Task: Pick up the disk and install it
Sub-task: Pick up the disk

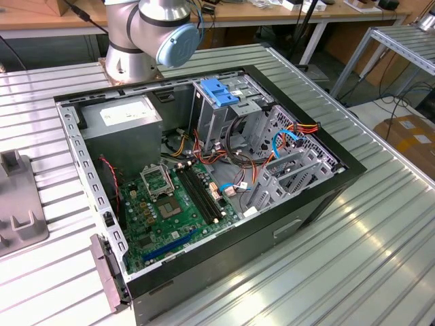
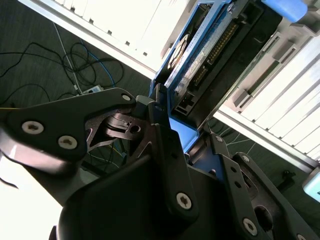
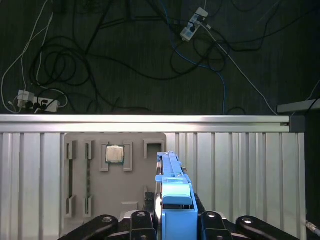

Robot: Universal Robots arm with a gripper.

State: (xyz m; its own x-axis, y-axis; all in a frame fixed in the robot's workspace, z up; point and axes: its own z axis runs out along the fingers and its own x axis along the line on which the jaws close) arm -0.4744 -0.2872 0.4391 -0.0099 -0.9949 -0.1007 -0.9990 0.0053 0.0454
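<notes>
Clearly past the pickup. Clamped edge-on in the gripper: the disk, blue rail foremost in the first wrist view, jaws closed narrow on its two flat sides. Held clear of the table, above its ribbed metal top. Over or just beside a grey tray, hard to tell which. Small square chip seated in one pocket of that tray.

Not yet installed. Empty grey drive bays on the exterior view's right of the open computer case. Judged away from the case, going by the tray underneath. Roughly halfway, at a guess: grasp and lift done, carry to the case and seating in a bay left.

As for what each view adds:

- **Exterior view:** the whole inside of the case, with green board, tall cage topped by a blue bracket, and the arm rising behind the far wall.
- **First wrist view:** just the thin edge of the disk, set against table, tray and the cable-strewn floor beyond.
- **Second wrist view:** the disk's narrow connector edge instead, with grey metal body, connector row, and dark fingers pinching the blue frame. Best proof of a firm hold.
</notes>
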